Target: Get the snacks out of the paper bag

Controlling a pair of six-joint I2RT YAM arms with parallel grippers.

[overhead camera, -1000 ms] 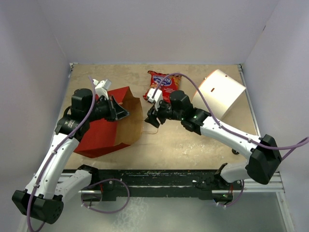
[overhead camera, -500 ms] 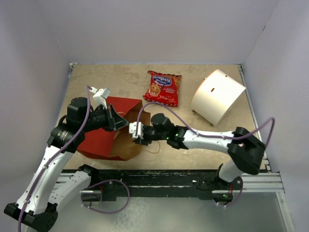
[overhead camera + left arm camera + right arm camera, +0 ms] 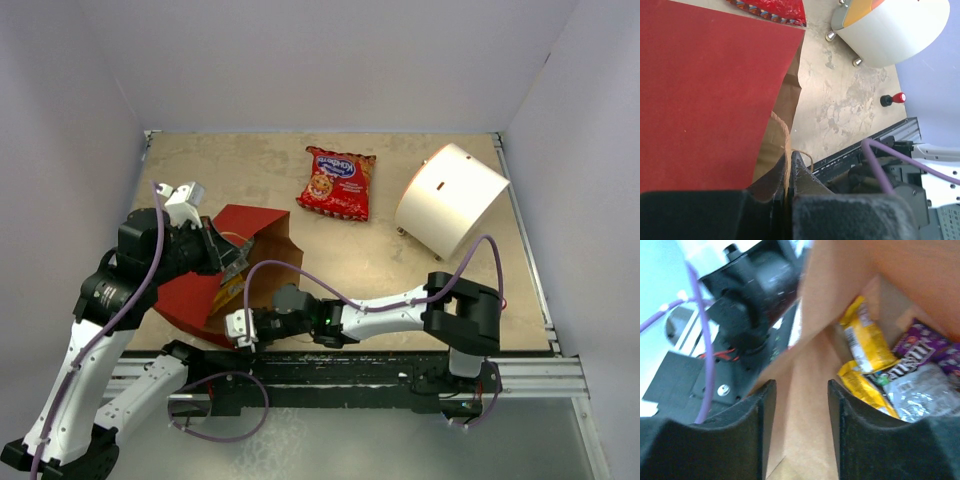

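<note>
The paper bag (image 3: 243, 221) lies on its side at the left, red outside, brown mouth facing right. My left gripper (image 3: 232, 268) is shut on its thin loop handle (image 3: 786, 137), beside the red wall (image 3: 705, 90). My right gripper (image 3: 234, 320) is open at the near edge of the mouth; its view looks inside the bag past the fingers (image 3: 760, 415). Yellow packets (image 3: 866, 340), a purple candy packet (image 3: 922, 347) and a silver foil pack (image 3: 920, 395) lie deep inside, ahead and to the right of the jaws. The red cookie bag (image 3: 338, 182) lies on the table, outside.
A white cylinder (image 3: 452, 198) lies at the back right and also shows in the left wrist view (image 3: 895, 27). A small red-capped black object (image 3: 891, 99) sits near the table's front rail (image 3: 340, 365). White walls close in on three sides.
My right arm has swung from beside the cookie bag down and left to the bag's mouth. My left gripper has drawn the handle back toward the left, tilting the bag.
</note>
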